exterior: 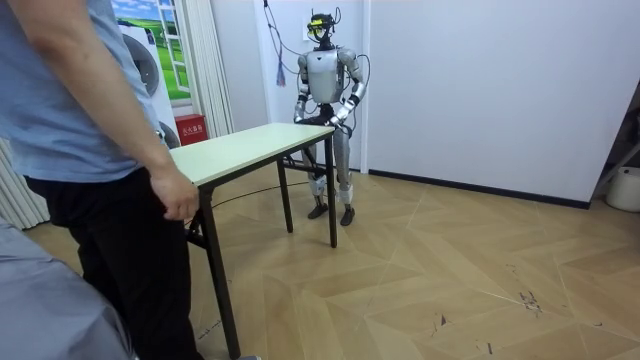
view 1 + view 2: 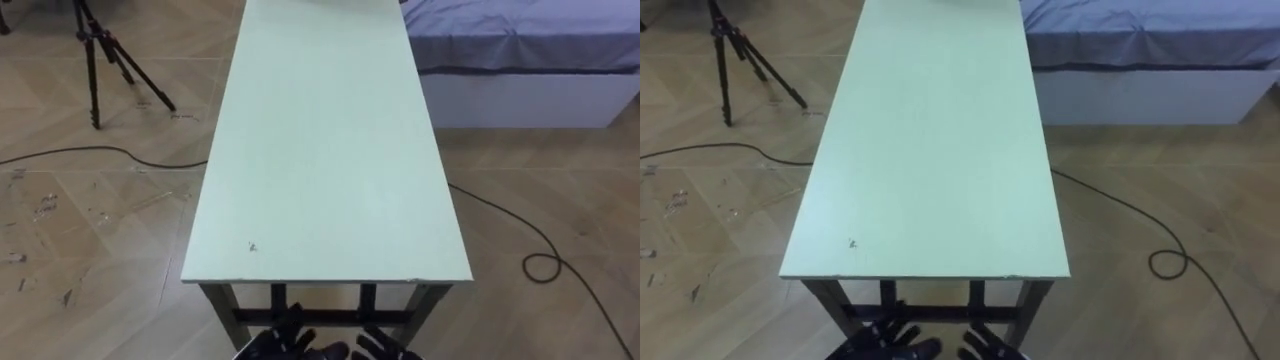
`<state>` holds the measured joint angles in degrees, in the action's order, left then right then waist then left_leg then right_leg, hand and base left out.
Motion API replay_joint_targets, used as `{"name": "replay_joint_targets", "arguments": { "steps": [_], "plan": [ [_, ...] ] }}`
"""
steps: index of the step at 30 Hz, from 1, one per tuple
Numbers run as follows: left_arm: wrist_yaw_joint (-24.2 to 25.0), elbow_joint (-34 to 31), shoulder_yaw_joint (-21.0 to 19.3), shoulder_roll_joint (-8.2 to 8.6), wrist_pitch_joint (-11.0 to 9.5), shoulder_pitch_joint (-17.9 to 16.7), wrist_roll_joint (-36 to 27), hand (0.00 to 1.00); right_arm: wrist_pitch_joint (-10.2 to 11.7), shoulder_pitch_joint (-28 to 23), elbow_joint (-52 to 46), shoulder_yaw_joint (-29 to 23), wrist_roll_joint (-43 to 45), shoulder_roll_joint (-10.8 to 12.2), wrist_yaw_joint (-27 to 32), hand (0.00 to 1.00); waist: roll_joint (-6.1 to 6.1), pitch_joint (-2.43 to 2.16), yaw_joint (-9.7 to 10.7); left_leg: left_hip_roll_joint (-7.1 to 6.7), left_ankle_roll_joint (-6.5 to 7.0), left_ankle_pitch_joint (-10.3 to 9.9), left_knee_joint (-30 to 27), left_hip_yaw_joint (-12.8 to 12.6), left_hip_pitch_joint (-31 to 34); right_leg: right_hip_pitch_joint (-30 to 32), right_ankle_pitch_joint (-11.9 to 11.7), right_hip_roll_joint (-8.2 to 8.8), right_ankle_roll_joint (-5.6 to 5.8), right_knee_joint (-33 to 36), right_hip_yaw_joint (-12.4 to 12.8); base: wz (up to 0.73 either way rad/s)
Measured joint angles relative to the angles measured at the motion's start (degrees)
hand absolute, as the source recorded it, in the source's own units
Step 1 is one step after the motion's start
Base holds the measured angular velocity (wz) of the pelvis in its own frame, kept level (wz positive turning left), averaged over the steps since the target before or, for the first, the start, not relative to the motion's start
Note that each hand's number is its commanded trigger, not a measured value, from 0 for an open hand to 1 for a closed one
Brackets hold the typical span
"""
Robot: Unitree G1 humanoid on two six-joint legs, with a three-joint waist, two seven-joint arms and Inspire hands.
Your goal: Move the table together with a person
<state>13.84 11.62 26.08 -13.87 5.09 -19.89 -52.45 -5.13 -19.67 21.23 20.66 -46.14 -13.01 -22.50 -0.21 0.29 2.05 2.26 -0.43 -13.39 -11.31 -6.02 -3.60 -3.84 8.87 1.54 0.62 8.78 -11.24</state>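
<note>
the wooden parquet floor [image 2: 100, 220] carries a long pale green table [image 2: 325, 150] that runs straight away from the robot, its near short edge just in front of the robot. nearest, below that edge and in front of the frame's dark crossbar [image 2: 320, 316], sit the left hand [image 2: 288, 335] and the right hand [image 2: 385, 347], side by side. both look spread, fingers apart and fairly straight, clamped on nothing i can make out. a black cable [image 2: 540, 265] loops on the floor to the right. farther off, a tripod [image 2: 95, 60] stands on the left and a bed [image 2: 520, 60] on the right. at the far end a person [image 1: 90, 150] stands with a hand [image 1: 178, 195] just beside the table's corner. the legs look planted, so the lift seems not yet begun. to do it well, both hands should come up evenly under the near edge, well apart for balance, then rise level and in time with the person, so the top neither tips nor swings toward the bed.
</note>
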Motion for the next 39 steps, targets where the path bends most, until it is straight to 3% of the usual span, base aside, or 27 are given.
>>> {"name": "replay_joint_targets", "arguments": {
  "steps": [3,9,16,19,24,30,34,37,39],
  "plan": [
    [1.27,-3.44,0.75,-1.53,1.15,0.04,-1.60,0.00,-0.01,0.75,-1.65,0.54,-1.46,-1.25,-0.68,0.00,0.05,-0.04,0.31,0.00,0.02,0.02,-0.07,0.01,-0.05,-0.03,0.00,0.00,0.00,0.03,0.08,0.00],
    [1.82,-5.10,0.67,-1.57,2.27,2.11,-6.79,0.00,-0.53,2.27,-2.40,0.72,-2.11,-0.97,-0.60,0.00,-0.01,0.00,0.71,0.02,0.01,0.03,-0.03,0.02,-0.54,-0.14,0.00,-0.01,0.00,0.08,0.18,-0.01],
    [1.30,-5.43,0.71,-2.15,2.45,2.75,-8.81,0.00,-0.71,3.35,-5.56,1.90,-4.11,-1.51,1.22,0.00,-0.04,0.44,0.61,0.03,0.02,0.03,0.00,-0.04,-0.62,-0.05,-0.01,-0.02,-0.02,0.31,0.22,-0.01],
    [-0.05,-6.11,0.73,-2.14,2.45,2.88,-8.85,0.00,-0.71,3.50,-6.52,2.27,-4.09,-2.21,2.08,0.00,0.62,0.81,0.62,0.05,0.02,0.03,0.01,0.20,-0.23,0.33,-0.01,-0.03,-0.02,0.86,0.19,0.00],
    [-2.87,-7.34,0.35,-2.46,3.14,2.90,-11.32,0.00,-0.70,3.89,-8.52,2.40,-5.66,-3.04,4.37,0.00,0.69,0.78,-0.07,0.09,0.05,0.06,0.20,-0.04,-0.06,0.90,-0.02,-0.08,-0.03,1.04,0.48,-0.03],
    [-6.80,-7.41,-2.54,-2.38,3.43,2.91,-18.12,0.00,-0.84,4.00,-10.75,1.47,-8.91,-3.07,4.97,0.00,-0.24,0.74,-1.41,0.08,0.11,0.12,0.00,-0.07,-0.46,0.71,-0.03,-0.02,-0.05,1.05,0.44,-0.01],
    [-9.99,-6.83,-6.80,-2.34,3.14,2.88,-23.86,0.00,-2.05,3.88,-10.75,1.49,-15.70,-3.15,6.41,0.00,0.13,1.07,-2.77,0.09,0.11,0.12,0.27,0.03,-1.77,-0.46,-0.05,-0.02,-0.08,0.98,0.49,-0.02],
    [-12.54,-5.95,-10.85,-1.20,2.20,3.25,-27.89,0.00,-2.45,3.97,-10.75,1.43,-22.72,-3.26,8.55,0.00,0.38,1.31,-3.62,0.06,0.16,0.18,0.47,0.19,-1.88,-0.72,-0.06,-0.01,-0.10,1.02,0.45,0.00],
    [-13.90,-5.40,-10.80,-0.69,2.03,4.01,-29.43,0.00,-2.48,4.18,-10.75,1.46,-25.02,-3.20,10.20,0.00,0.52,1.33,-4.00,0.04,0.16,0.20,0.86,0.30,-1.98,-1.02,-0.06,-0.02,-0.10,1.05,0.30,0.04]
  ]
}}
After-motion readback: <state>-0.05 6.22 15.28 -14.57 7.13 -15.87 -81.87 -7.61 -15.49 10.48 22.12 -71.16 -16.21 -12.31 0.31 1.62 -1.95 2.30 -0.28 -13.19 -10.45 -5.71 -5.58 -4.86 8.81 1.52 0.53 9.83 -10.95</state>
